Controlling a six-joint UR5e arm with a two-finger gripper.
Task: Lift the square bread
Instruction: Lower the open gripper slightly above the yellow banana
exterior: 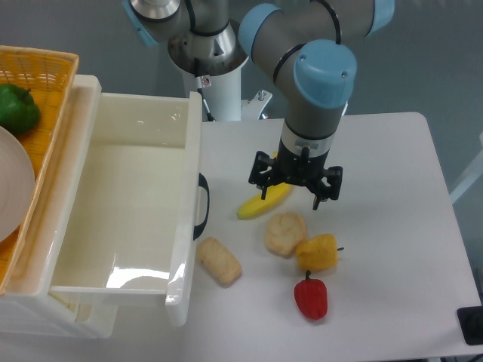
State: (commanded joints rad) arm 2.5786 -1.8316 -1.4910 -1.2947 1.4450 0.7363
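The square bread (219,261) is a pale-tan oblong block lying on the white table, just right of the open drawer's front. My gripper (296,188) points down over the table's middle, above one end of a yellow banana (264,204). It is up and to the right of the bread and well apart from it. Its black fingers are spread and hold nothing.
A lumpy round bun (285,234), a yellow bell pepper (317,253) and a red pepper (311,298) lie right of the bread. An open white drawer (185,226) with a black handle stands at left. Left of it, a wicker basket (53,83) holds a green pepper (16,108) and a white plate (11,188).
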